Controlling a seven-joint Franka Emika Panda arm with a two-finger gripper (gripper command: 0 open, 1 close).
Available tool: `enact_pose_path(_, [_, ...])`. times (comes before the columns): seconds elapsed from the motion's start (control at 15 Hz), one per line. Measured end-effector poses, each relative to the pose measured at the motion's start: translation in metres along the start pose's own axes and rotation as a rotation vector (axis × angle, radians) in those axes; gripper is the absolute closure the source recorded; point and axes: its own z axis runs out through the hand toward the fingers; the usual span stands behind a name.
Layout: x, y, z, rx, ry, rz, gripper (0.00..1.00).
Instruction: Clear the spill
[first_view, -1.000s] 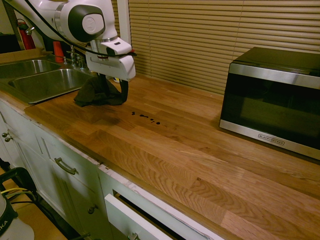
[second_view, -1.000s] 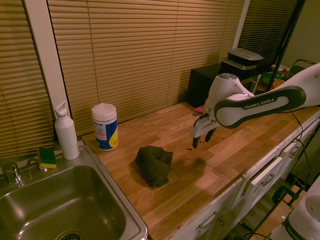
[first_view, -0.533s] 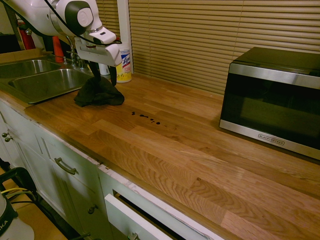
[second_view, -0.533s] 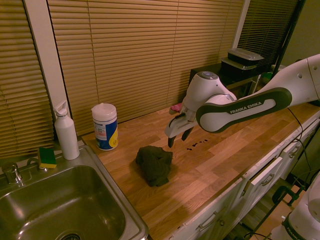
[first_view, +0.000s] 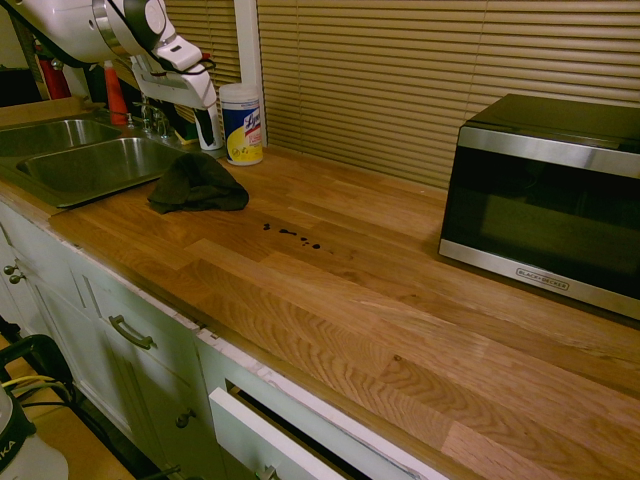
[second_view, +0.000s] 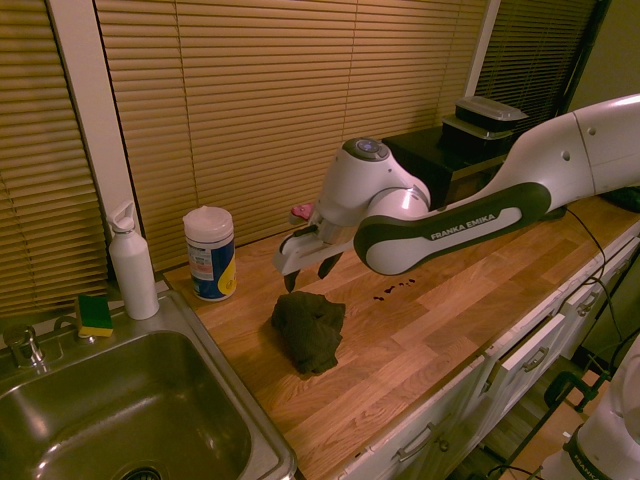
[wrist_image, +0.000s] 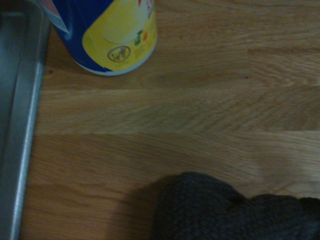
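While the arm is hanging over the wooden counter (first_view: 330, 300), part of it is running out of both wide views, and in the first exterior view the sink (first_view: 90, 165) is cut off at the picture's left edge. The wrist view is showing only the lower part of the wipes tub (wrist_image: 107, 37), a strip of the sink rim, and the cloth (wrist_image: 225, 212) cut off at the bottom edge. The print on the tub is too blurred to read there.

The gripper (second_view: 305, 275) is standing spread apart with nothing between its fingers, hovering just above the cloth (second_view: 310, 330) and apart from it. Compared with 1 second ago, it is sitting further toward the sink and the tub (second_view: 210, 253), having left the spot above the spill (second_view: 393, 290).

The spill (first_view: 292, 235) is lying as a short trail of small dark drops on bare wood, between the cloth (first_view: 197, 183) and the microwave (first_view: 545, 200), well apart from both. The counter is lying open around the drops up to its front edge. A white bottle (second_view: 132, 262) and a sponge (second_view: 95, 314) are standing by the sink's back rim.
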Motion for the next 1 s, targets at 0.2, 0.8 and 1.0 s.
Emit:
enact_pose_path(0.2, [-0.009,-0.013,0.020,-0.020,-0.013,0.049,0.00])
enact_pose_path(0.8, [-0.008,-0.009,0.047,-0.115,-0.028,0.136,0.00])
enact_pose_path(1.0, [-0.003,-0.009,0.058,-0.134,-0.043,0.152,1.00])
